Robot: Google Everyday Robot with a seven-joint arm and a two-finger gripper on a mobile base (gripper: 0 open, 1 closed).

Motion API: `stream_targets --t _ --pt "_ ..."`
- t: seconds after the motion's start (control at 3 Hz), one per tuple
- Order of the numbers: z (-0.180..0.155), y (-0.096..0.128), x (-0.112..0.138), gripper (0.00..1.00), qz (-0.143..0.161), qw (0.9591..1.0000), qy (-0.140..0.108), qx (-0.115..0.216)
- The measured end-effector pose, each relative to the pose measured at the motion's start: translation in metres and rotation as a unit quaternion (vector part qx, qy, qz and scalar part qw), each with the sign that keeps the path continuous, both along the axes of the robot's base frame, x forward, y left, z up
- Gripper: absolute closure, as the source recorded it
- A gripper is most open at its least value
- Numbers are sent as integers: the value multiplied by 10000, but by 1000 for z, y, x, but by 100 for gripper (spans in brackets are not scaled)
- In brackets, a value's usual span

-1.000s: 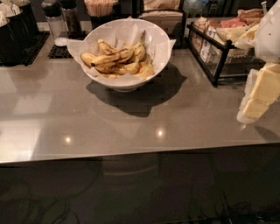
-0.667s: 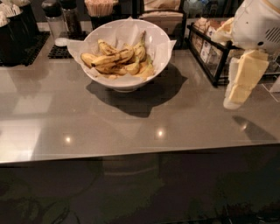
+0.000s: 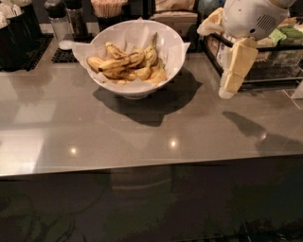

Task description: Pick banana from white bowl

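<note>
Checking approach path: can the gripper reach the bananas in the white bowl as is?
Probably yes. The gripper hangs over the counter right of the white bowl, apart from it; the bananas lie uncovered on top, nothing between them.

A grey counter spans the middle of the frame. Upper left: two shakers (image 3: 56,19) and a black mat (image 3: 64,56). Top centre, a cup of sticks (image 3: 108,8). Upper right, a wire rack (image 3: 270,81), the hand (image 3: 227,91) hanging before it.

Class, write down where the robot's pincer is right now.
In the camera view the pincer hangs at upper right above the grey counter, right of the white bowl of bananas.
</note>
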State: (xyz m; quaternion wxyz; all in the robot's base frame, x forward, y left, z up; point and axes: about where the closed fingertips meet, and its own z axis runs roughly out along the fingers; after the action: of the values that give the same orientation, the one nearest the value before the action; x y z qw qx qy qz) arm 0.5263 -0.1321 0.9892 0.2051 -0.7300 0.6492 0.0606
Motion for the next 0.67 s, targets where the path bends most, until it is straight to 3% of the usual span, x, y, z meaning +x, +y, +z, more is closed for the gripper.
stream_targets --t 0.33,0.67 --pt "0 17 23 0 202 9995 -141 173" --pt "-4 49 58 0 619 9976 -168 246"
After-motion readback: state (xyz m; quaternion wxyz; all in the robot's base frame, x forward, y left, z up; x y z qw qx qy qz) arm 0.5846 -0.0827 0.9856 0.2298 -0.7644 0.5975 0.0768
